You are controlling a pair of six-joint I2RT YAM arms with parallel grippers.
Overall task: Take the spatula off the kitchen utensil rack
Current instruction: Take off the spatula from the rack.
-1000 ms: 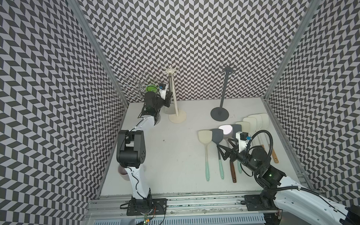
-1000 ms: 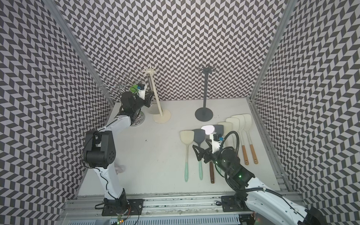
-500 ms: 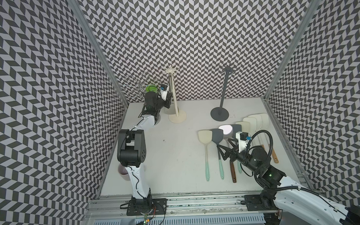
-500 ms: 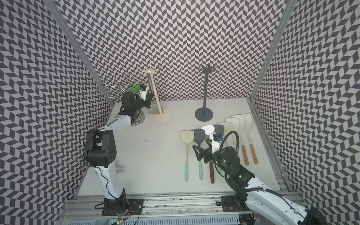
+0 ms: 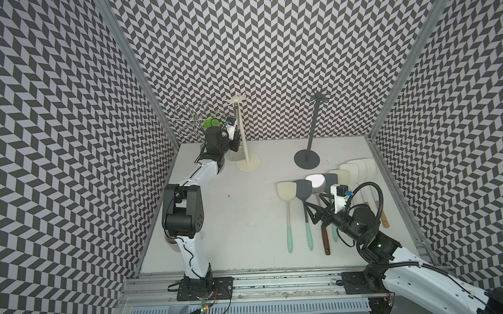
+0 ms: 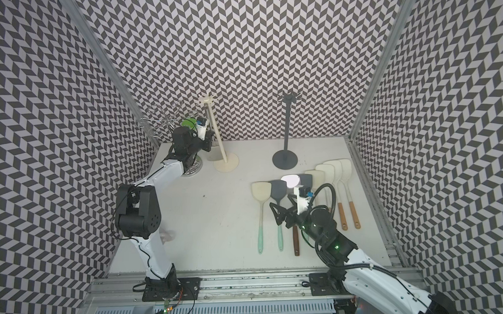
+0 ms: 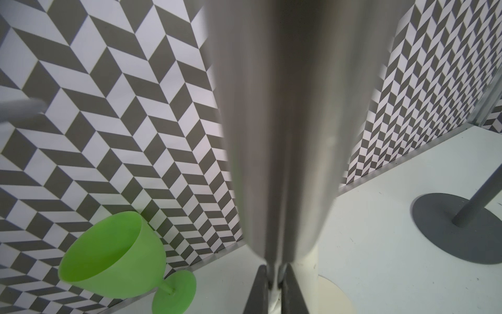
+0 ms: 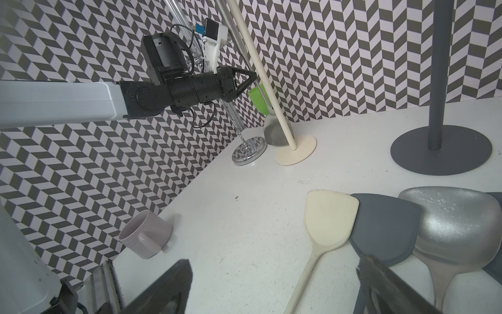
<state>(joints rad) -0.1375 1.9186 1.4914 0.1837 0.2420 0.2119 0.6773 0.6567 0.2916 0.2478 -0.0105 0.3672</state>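
A grey metal spatula (image 7: 285, 136) hangs beside the pole of the cream utensil rack (image 5: 241, 129) at the back left. Its blade (image 8: 273, 133) is low, just above the rack's round base. My left gripper (image 7: 274, 274) is shut on the spatula, both dark fingers pressed against the metal. In both top views the left gripper (image 5: 236, 141) (image 6: 211, 140) sits right against the cream pole. My right gripper (image 5: 316, 205) stands open and holds nothing. It hovers over the utensils lying at the right of the table.
Several spatulas (image 5: 286, 191) and a silver ladle lie side by side at the right. A dark grey rack (image 5: 312, 126) stands at the back. A chrome wire stand (image 5: 191, 119) and a green goblet (image 7: 114, 252) are in the back left corner. A mauve mug (image 8: 146, 233) sits near the left arm's base.
My left jaws have closed onto the spatula beside the cream pole. The right arm has not moved.
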